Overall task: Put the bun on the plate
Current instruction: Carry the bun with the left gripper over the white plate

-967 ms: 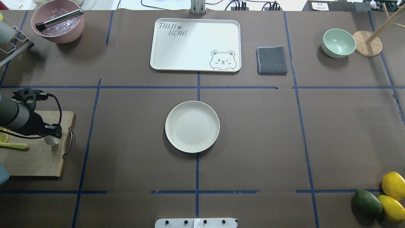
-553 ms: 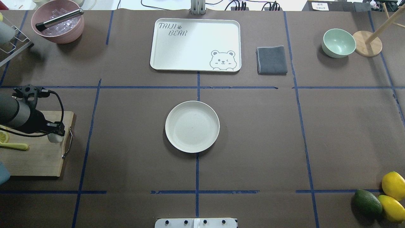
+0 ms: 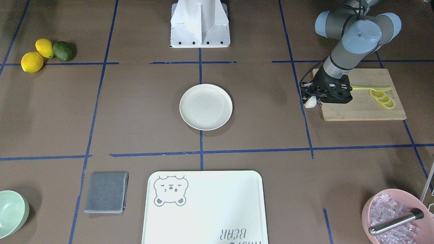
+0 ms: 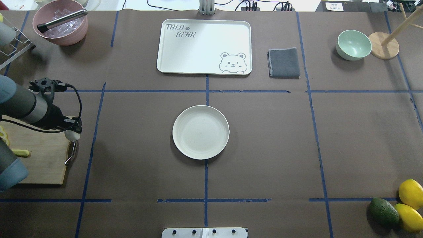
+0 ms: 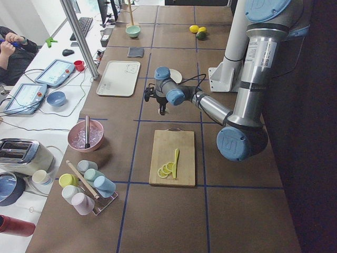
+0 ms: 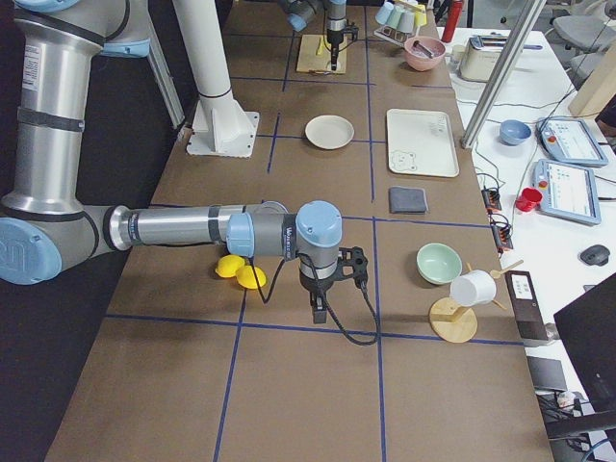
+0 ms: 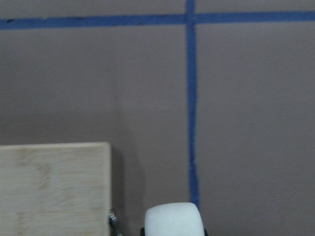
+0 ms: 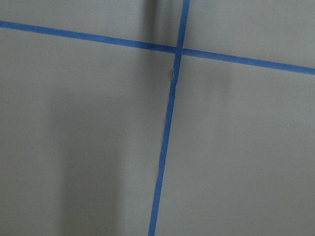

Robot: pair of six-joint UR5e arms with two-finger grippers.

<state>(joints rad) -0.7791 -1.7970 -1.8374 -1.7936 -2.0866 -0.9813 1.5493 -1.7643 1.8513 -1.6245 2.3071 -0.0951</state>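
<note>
The bun [image 4: 73,135], a small white smooth lump, hangs in my left gripper [image 4: 73,133], which is shut on it just past the handle end of the wooden cutting board [image 4: 39,158]. The front-facing view shows the bun [image 3: 310,102] under the black gripper [image 3: 310,100], beside the board's edge. In the left wrist view the bun [image 7: 174,220] fills the bottom centre. The round cream plate [image 4: 201,132] lies bare at the table's middle, well to the right of the bun. My right gripper [image 6: 318,313] shows only in the exterior right view; it is empty, but I cannot tell whether it is open or closed.
Lemon slices [image 3: 383,98] and a yellow utensil lie on the board. A pink bowl of ice [image 4: 61,23] sits far left, a white bear tray [image 4: 205,46], grey cloth [image 4: 283,62] and green bowl [image 4: 353,44] along the far side. Lemons and an avocado [image 4: 385,211] sit near right.
My left arm has carried the bun rightward and a little away from the robot, from over the cutting board to just beyond its handle edge. The plate has not moved.
</note>
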